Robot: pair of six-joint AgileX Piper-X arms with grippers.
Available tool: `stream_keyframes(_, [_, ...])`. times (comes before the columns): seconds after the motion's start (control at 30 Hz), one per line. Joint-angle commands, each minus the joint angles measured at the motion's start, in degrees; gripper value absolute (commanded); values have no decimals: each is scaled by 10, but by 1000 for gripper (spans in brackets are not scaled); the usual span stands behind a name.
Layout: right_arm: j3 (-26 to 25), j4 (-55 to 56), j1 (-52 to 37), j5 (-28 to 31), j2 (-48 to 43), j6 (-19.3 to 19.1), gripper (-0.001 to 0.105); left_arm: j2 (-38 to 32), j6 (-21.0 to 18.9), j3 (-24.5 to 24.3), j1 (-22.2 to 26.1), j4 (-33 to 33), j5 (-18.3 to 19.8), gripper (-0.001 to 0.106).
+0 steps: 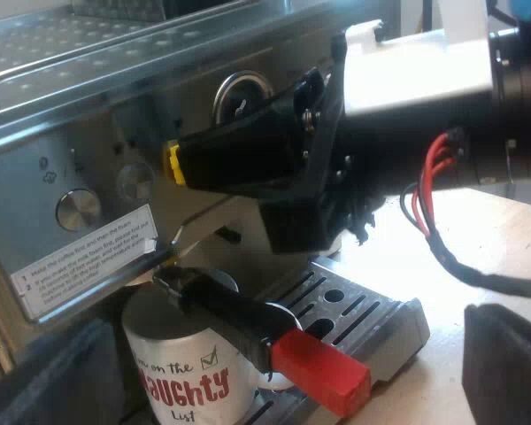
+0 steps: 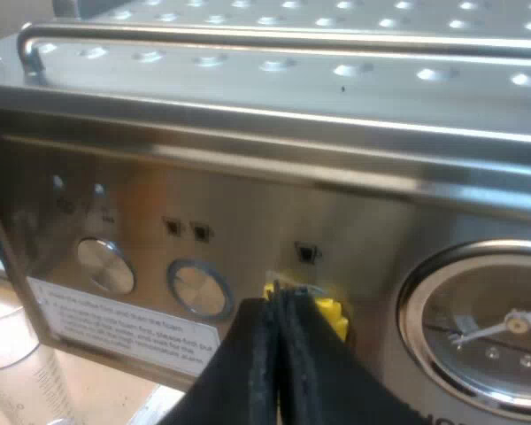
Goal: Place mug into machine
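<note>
Left arm first: the white mug, glossy and printed with red lettering, stands on the slotted drip tray of the espresso machine. It sits directly beneath the metal holder locked into the machine's front. The holder's dark handle juts out over the mug and ends in a blocky red tip. The left gripper hangs just before the tray, its fingers spread wide and holding nothing. By the look of it the placing itself is done. What remains calls for that arm to draw back without clipping the handle or the mug.

The right gripper is up at the brushed-steel control panel, its black fingers pressed together on nothing. Its tip sits at the yellow button cover between a ringed round button and the glass-faced pressure gauge; whether it touches the panel I cannot tell. A clear measuring glass stands on the pale worktop just beside the machine.
</note>
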Motion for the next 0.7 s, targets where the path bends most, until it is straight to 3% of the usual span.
stream_keyframes(0.03, [-5,-7,-43,40,2,-9,0,-3,-6,-5,-2,-5,3,80])
stream_keyframes(0.2, [-5,-7,-51,36,2,-9,0,-3,-6,-5,-2,-5,3,80])
stream_keyframes(0.4, [-5,21,-18,-17,-18,-9,2,-3,-6,-5,-2,-6,-4,80])
stream_keyframes(0.47, [-5,70,2,-46,-39,-2,20,-3,-6,-5,-2,-6,-6,80])
stream_keyframes(0.5, [-5,74,2,-48,-41,-1,20,-3,-7,-5,-2,-8,-6,80])
stream_keyframes(0.53, [-5,90,8,-52,-47,7,27,-3,-13,-5,-2,-10,-6,80])
stream_keyframes(0.57, [-5,133,21,-58,-68,36,53,-3,-20,-6,-2,-12,-6,80])
stream_keyframes(0.7, [-5,197,35,-109,-108,39,92,-2,-76,-29,-2,-9,-17,80])
